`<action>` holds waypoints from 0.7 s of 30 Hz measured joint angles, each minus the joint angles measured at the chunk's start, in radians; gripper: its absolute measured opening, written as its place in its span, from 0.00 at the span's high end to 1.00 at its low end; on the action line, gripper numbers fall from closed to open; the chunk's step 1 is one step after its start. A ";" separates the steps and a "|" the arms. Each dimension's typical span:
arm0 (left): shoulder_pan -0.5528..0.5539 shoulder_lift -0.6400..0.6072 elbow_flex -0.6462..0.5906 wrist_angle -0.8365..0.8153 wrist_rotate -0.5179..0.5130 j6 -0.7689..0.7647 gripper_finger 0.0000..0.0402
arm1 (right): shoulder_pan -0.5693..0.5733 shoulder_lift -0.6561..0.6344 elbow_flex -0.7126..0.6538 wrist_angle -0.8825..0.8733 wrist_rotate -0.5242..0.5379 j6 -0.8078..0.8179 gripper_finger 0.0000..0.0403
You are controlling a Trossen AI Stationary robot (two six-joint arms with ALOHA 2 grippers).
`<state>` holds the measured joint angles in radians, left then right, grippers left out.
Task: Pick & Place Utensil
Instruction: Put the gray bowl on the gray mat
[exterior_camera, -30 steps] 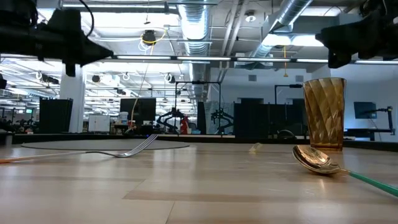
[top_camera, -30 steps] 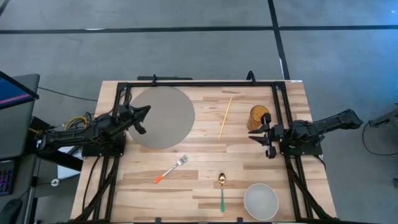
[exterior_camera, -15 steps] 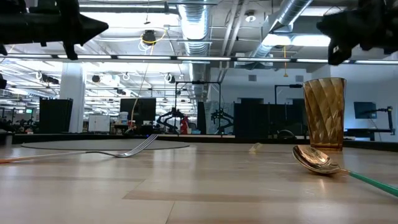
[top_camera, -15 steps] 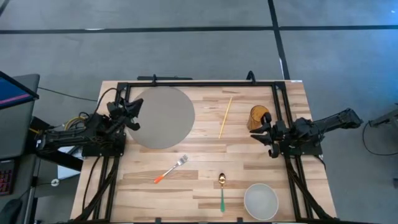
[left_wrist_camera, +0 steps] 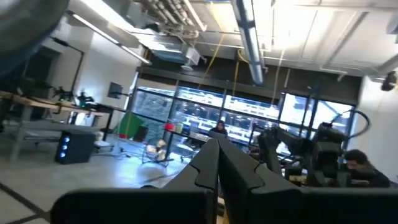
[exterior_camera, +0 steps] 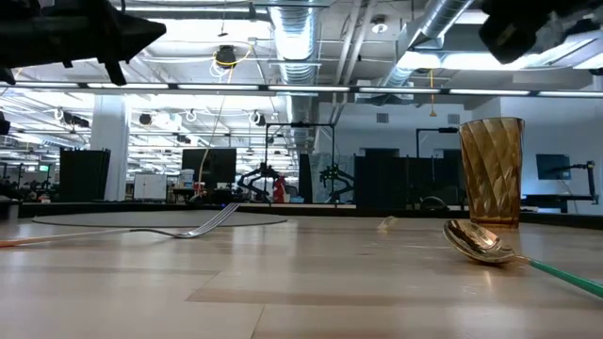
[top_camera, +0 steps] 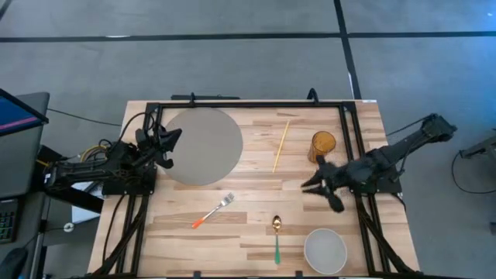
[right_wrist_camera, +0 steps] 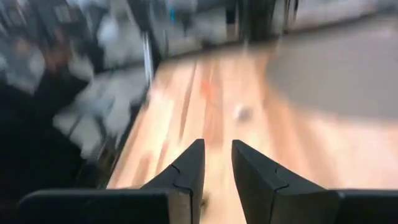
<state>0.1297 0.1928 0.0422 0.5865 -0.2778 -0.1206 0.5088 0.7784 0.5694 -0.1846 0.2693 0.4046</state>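
A fork [top_camera: 214,210] with an orange handle lies flat on the wood table, near the middle. A gold spoon [top_camera: 277,235] with a green handle lies flat closer to the near edge; its bowl [exterior_camera: 476,242] shows in the low view. My right gripper [top_camera: 316,187] hovers open above the table, between the amber cup [top_camera: 323,143] and the white bowl [top_camera: 325,249], right of the spoon. My left gripper [top_camera: 167,142] is shut and raised over the left edge of the round grey plate [top_camera: 203,146], fingertips pointing up into the room [left_wrist_camera: 217,163].
A wooden chopstick [top_camera: 280,145] lies between the plate and the cup. The cup [exterior_camera: 492,172] stands upright near the right rail. A black frame [top_camera: 248,103] borders the table's far edge and sides. Bare wood lies between fork and spoon.
My right gripper has swung from beside the cup at the right rail out over the table, toward the left and near edges. My left gripper has drawn back a little toward the table's left edge. Fork, spoon, cup and bowl have stayed put.
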 joint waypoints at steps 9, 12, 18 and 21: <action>0.000 0.000 0.000 0.016 0.025 0.011 0.84 | 0.104 0.280 0.184 -0.211 -0.319 0.259 0.81; 0.000 0.000 0.000 0.065 0.025 0.046 0.81 | 0.104 0.331 0.194 -0.232 -0.328 0.291 0.81; 0.000 0.000 0.000 0.107 0.016 0.096 0.80 | 0.065 0.371 0.206 -0.397 -0.330 0.573 0.81; 0.000 0.000 0.000 0.110 0.004 0.098 0.80 | 0.066 0.386 0.206 -0.461 -0.356 0.650 0.81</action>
<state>0.1299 0.1928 0.0418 0.6965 -0.2741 -0.0227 0.5749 1.1642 0.7750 -0.6452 -0.0872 1.0550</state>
